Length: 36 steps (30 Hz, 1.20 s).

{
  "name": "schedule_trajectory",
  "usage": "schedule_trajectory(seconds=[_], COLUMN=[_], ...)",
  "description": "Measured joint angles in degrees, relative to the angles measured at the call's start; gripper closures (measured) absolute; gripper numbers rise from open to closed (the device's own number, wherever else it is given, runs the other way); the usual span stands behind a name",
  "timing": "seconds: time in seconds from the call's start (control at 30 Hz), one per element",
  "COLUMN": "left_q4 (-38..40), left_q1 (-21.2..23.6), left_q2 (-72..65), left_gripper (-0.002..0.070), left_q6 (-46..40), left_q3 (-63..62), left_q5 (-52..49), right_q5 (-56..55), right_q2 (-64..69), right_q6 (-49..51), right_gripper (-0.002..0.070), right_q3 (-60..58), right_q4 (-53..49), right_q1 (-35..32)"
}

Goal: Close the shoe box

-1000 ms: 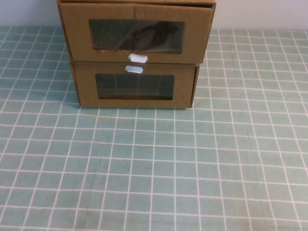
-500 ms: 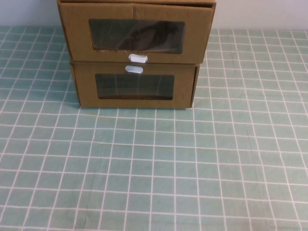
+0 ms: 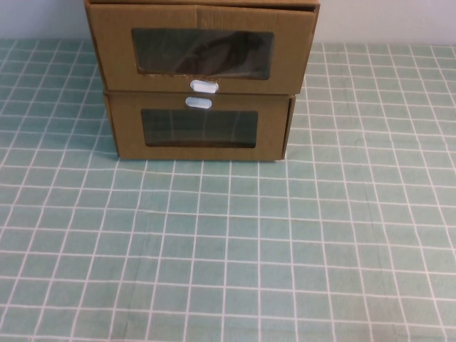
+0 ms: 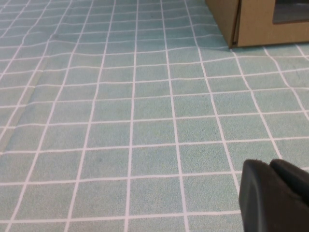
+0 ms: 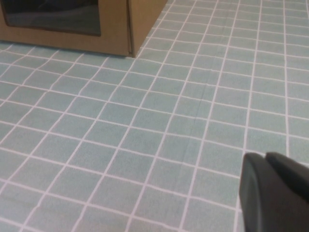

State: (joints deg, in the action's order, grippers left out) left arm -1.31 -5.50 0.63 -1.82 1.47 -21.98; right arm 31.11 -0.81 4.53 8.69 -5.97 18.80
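The shoe box (image 3: 201, 48) sits on top of the lower box (image 3: 199, 128), and its front seems to stick out past it. The left hand (image 4: 274, 197) and right hand (image 5: 274, 192) hang low over the desk (image 3: 228, 249), well before the lower box; I cannot tell if they are open or closed. One hand should push the shoe box's front flat and straight back.

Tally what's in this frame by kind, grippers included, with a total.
Cardboard boxes: 2, the shoe box stacked on the lower box
White pull tabs: 2
Grippers: 2, left gripper and right gripper, both low over the tablecloth, short of the boxes
Total: 6
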Motion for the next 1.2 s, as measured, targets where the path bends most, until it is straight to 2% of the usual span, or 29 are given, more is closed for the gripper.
schedule_trajectory(seconds=[0.3, 0.53, 0.63, 1.2], left_q4=[0.00, 0.00, 0.00, 0.00], left_q1=[0.00, 0.00, 0.00, 0.00], left_q2=[0.00, 0.00, 0.00, 0.00], left_gripper=[0.0680, 0.0680, 0.0680, 0.0680], left_q6=[0.00, 0.00, 0.00, 0.00], left_q3=[0.00, 0.00, 0.00, 0.00], left_q5=[-0.04, -0.04, -0.04, -0.04], right_q5=[-5.95, -11.34, -11.59, -11.18], right_q2=[0.00, 0.00, 0.00, 0.00], right_q6=[0.26, 0.29, 0.18, -0.81], right_gripper=[0.0690, 0.0690, 0.0690, 0.0690], right_q3=[-5.32, -9.74, -10.24, -10.24], right_q4=[0.88, 4.79, 4.55, 4.27], right_q1=[-1.78, -12.40, -14.59, -14.85])
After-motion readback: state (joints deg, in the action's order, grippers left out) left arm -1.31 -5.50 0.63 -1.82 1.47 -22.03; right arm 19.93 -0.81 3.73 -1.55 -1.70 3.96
